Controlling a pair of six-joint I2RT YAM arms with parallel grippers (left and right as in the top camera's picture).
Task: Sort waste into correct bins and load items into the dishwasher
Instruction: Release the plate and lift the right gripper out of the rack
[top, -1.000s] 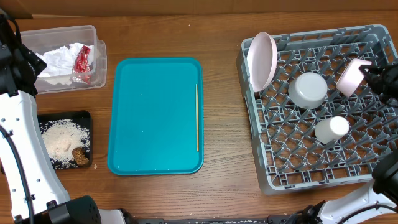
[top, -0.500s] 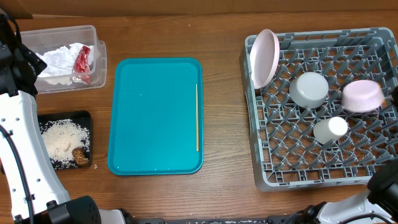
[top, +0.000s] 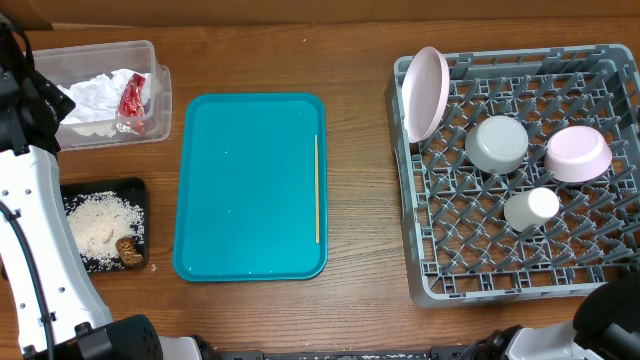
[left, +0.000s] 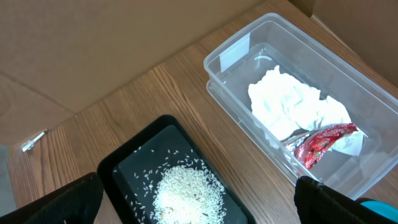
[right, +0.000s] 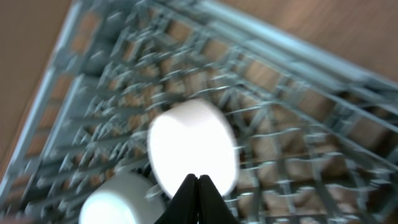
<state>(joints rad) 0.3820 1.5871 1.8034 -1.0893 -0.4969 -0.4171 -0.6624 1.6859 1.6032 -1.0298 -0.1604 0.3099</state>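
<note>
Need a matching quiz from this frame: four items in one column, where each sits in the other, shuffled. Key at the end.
Items
1. wooden stick
2. red wrapper
3. rice crumbs
4. pink bowl

Places
A. in the grey dish rack
B. in the clear tub
C. on the teal tray
D. in the black tray

Pairs: 1-C, 2-B, 3-D, 4-A

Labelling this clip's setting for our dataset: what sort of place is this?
Probably a robot test bench staged for dish clearing: a grey dish rack and teal serving tray on a wooden table, cardboard behind.
</note>
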